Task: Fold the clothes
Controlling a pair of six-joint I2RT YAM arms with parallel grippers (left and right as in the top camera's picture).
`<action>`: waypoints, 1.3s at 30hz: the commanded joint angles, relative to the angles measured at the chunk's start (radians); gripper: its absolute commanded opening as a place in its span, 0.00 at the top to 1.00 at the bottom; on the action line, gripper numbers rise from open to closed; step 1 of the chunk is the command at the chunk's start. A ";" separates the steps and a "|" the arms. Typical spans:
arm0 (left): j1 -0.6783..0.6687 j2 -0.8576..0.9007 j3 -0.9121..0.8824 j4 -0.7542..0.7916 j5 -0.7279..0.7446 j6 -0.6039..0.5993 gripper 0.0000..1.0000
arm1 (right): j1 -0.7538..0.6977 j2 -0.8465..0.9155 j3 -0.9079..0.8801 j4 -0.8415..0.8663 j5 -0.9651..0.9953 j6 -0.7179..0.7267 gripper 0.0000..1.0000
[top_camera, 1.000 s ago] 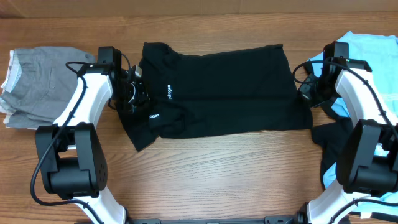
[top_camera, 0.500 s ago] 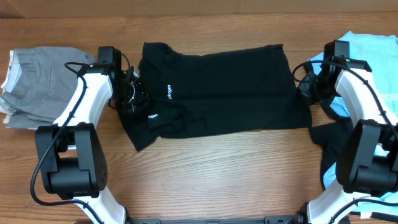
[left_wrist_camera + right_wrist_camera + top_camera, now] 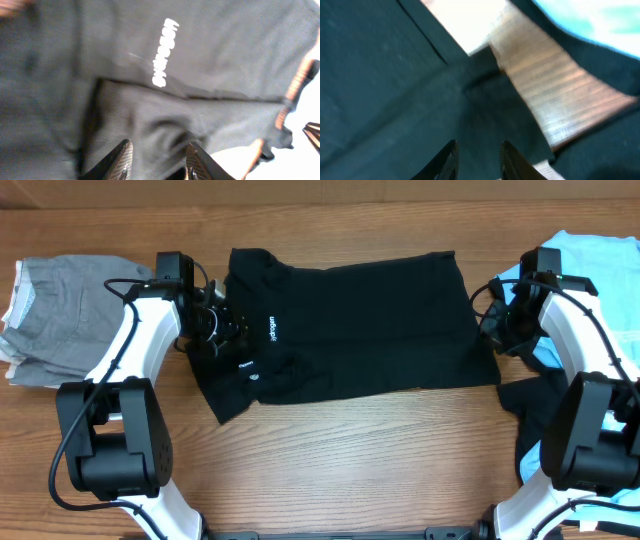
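The black tee (image 3: 360, 320) lies flat across the middle of the table, with small white lettering (image 3: 270, 327) near its left edge. My left gripper (image 3: 228, 330) hangs over that left edge. In the left wrist view the left gripper (image 3: 157, 162) is open, with dark cloth (image 3: 200, 60) under the gap and the lettering (image 3: 164, 52) just ahead. My right gripper (image 3: 497, 330) is at the tee's right edge. The right wrist view shows the right gripper (image 3: 477, 160) open above black fabric (image 3: 380, 75). A light blue tee (image 3: 610, 270) lies at the far right.
A folded grey garment (image 3: 65, 300) sits at the far left on something white. More black cloth (image 3: 530, 395) lies under my right arm. Light blue fabric (image 3: 600, 20) and bare wood (image 3: 555, 95) lie just beyond the right gripper. The arm bases (image 3: 110, 440) stand at the front.
Both grippers have gone from shut to open and let go of the black tee's edges. The folded sleeve at the left has settled flatter, and its lower lettering has shifted.
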 commanded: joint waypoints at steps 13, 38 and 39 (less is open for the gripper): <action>-0.266 0.002 0.004 -0.082 -0.124 0.205 0.44 | -0.001 -0.010 -0.216 0.105 0.000 -0.041 0.89; -0.380 0.005 -0.019 -0.044 -0.322 0.107 0.62 | -0.001 -0.010 -0.299 0.207 0.000 -0.040 0.88; -0.381 0.005 -0.023 -0.045 -0.340 0.090 0.62 | -0.001 -0.010 -0.299 0.206 0.000 -0.040 0.88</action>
